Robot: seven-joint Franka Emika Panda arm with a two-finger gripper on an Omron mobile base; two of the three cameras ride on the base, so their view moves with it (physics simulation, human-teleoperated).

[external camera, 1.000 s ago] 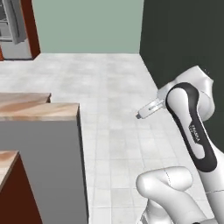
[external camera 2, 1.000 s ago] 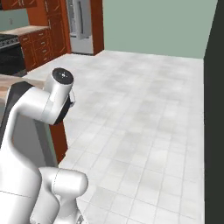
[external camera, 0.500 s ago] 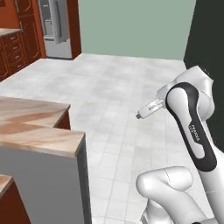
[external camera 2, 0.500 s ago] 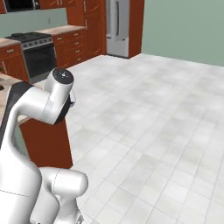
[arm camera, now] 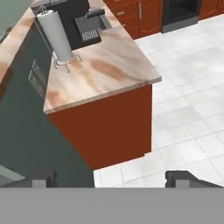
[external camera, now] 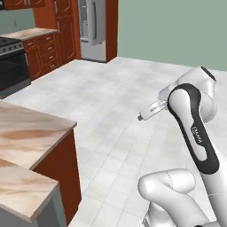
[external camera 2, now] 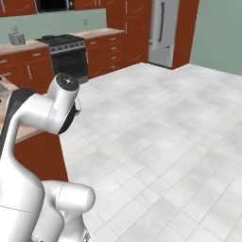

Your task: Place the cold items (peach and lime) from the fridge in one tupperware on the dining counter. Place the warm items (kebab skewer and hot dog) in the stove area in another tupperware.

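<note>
Now well clear of the task's things: pincer (arm camera: pixel 109 178) spread wide, nothing between its fingertips (arm camera: pixel 43 178), one dark tip at each lower corner of the hand view. Looks down past a corner of the dining counter (arm camera: pixel 109 65), a bench with beige-pink marbled top and red-brown base, lying above and ahead of the tips, not touching them. On that bench, far end: paper towel roll (arm camera: pixel 56 36) upright on a wire stand, and just beside it a dark coffee machine (arm camera: pixel 81 19). Alongside the bench's left side, a higher grey-fronted ledge (arm camera: pixel 26 109). Pale tiled floor (arm camera: pixel 188 109) to the right of the bench and under the tips.

From the left base view: white arm (external camera: pixel 195 133) folded up at lower right, hand in plain sight, pointing left. Dining counter corner at lower left, near the arm's base. Fridge (external camera: pixel 94 29), tall and grey, doors shut, far across the floor at top centre, set into red-brown cabinets. Stove area (external camera: pixel 13 62) at the far left edge, dark oven front under a light worktop, well apart from the arm.

From the right base view: fridge at top right of centre, stove area left of it, arm in the lower left foreground.

Peach, lime and both tupperware trays: cannot tell where.
</note>
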